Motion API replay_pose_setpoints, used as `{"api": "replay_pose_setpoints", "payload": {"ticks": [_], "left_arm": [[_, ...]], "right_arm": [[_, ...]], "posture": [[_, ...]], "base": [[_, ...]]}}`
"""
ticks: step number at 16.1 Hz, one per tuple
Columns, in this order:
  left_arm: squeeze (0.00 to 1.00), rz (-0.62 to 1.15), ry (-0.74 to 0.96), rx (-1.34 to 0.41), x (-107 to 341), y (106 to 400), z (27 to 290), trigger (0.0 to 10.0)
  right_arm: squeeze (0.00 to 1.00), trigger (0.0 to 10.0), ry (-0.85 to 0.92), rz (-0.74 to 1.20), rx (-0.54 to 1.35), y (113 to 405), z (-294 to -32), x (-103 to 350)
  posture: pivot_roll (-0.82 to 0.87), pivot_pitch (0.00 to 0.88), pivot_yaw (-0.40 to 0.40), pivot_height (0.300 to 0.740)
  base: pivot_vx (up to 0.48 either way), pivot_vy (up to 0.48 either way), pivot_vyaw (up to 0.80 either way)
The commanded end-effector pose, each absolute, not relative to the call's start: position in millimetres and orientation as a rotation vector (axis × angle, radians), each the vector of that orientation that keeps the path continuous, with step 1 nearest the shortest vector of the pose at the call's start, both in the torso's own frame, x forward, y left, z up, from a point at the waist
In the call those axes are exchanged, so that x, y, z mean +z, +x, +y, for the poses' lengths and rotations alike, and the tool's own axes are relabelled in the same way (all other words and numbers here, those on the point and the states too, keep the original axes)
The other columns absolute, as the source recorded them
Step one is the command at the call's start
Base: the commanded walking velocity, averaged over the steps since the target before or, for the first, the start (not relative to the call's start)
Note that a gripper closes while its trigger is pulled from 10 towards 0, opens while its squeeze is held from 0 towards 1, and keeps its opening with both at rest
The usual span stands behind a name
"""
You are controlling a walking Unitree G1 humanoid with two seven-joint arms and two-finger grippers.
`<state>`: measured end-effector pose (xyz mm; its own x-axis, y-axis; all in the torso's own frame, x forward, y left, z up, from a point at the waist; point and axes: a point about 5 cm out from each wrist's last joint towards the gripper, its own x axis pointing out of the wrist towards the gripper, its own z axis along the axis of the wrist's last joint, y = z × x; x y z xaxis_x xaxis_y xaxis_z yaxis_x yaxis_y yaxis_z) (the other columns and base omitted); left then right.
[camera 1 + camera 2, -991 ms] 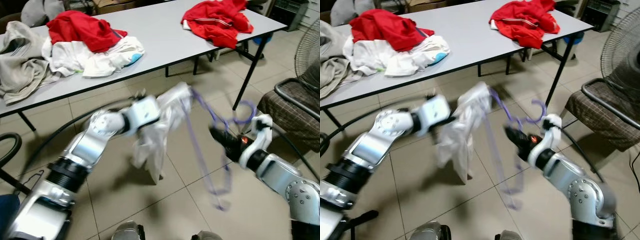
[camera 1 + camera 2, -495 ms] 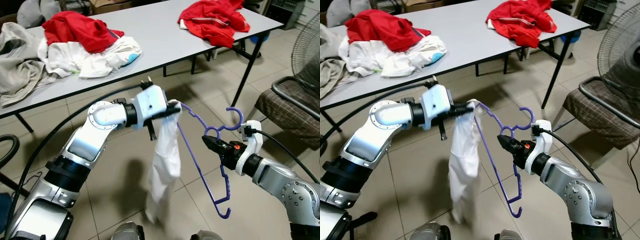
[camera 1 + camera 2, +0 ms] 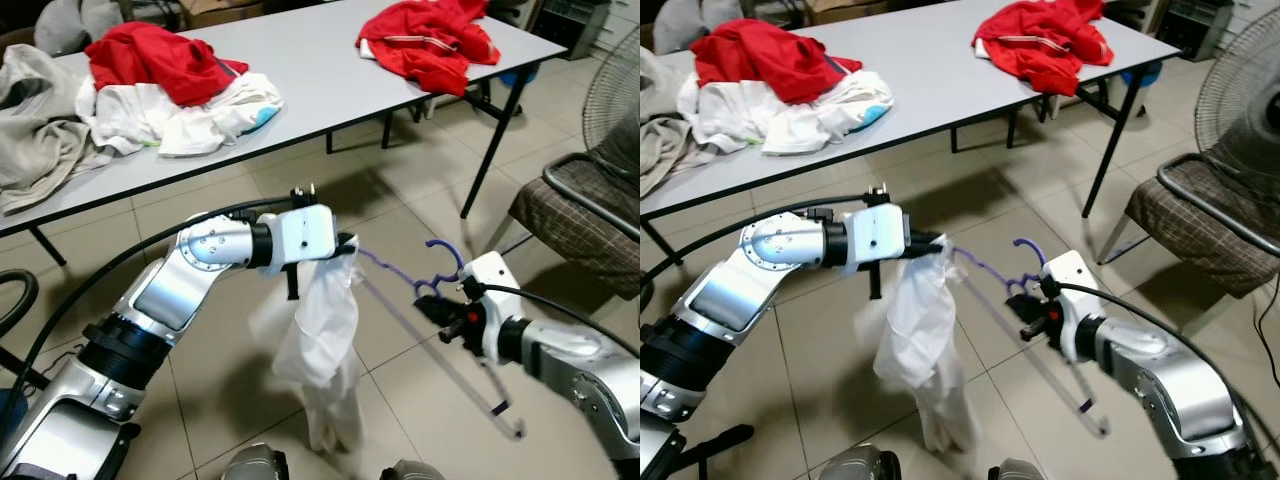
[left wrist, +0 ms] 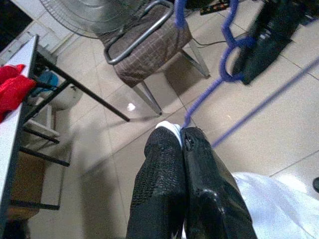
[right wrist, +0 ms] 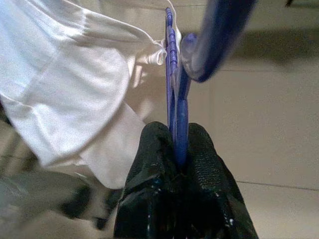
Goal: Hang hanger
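My left gripper [image 4: 180, 137] pinches the white shirt [image 3: 325, 345]; my right gripper [image 5: 175, 149] clamps the purple hanger [image 3: 440, 320], whose lower bar blurs out.

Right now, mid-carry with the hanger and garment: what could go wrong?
1. The left gripper pinches only a small fold of the white garment, which hangs nearly to the floor; it could slip free or drag on the tiles.
2. The right gripper clamps the purple hanger just below its hook, and the lower end is blurred, so it may swing or twist.
3. The chair stands close on the right; the hanger could snag it.
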<state>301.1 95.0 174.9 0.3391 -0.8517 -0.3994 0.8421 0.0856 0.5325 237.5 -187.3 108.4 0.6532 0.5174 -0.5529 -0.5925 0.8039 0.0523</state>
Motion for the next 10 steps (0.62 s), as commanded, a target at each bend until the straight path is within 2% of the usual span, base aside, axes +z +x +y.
{"api": "replay_pose_setpoints", "payload": {"ticks": [1, 4, 7, 10], "left_arm": [[0.0, -0.01, 0.786, -1.29, 175.6, 297.1, 96.7, 0.0], [0.0, 0.06, 0.81, -1.341, 163.4, 292.2, 100.8, 0.0], [0.0, 0.045, 0.817, -1.374, 164.7, 291.4, 96.4, 0.0], [0.0, 0.054, 0.84, -1.385, 164.8, 294.6, 97.4, 0.0]], "right_arm": [[0.0, 10.0, -0.233, 0.537, 0.66, 241.4, -185.8, 115.9], [0.0, 10.0, -0.243, 0.501, 0.812, 236.8, -175.0, 120.2], [0.0, 10.0, -0.255, 0.597, 0.942, 227.6, -174.9, 109.9], [0.0, 10.0, -0.38, 0.625, 1.021, 228.1, -181.2, 109.8]], "posture": [[-0.14, 0.0, 0.036, 0.74], [-0.14, 0.0, 0.029, 0.74], [-0.13, 0.0, 0.017, 0.74], [-0.13, 0.0, 0.007, 0.74]], "base": [[0.0, 0.0, 0.0], [0.0, 0.0, 0.0], [0.0, 0.0, 0.0], [0.0, 0.0, 0.0]]}}
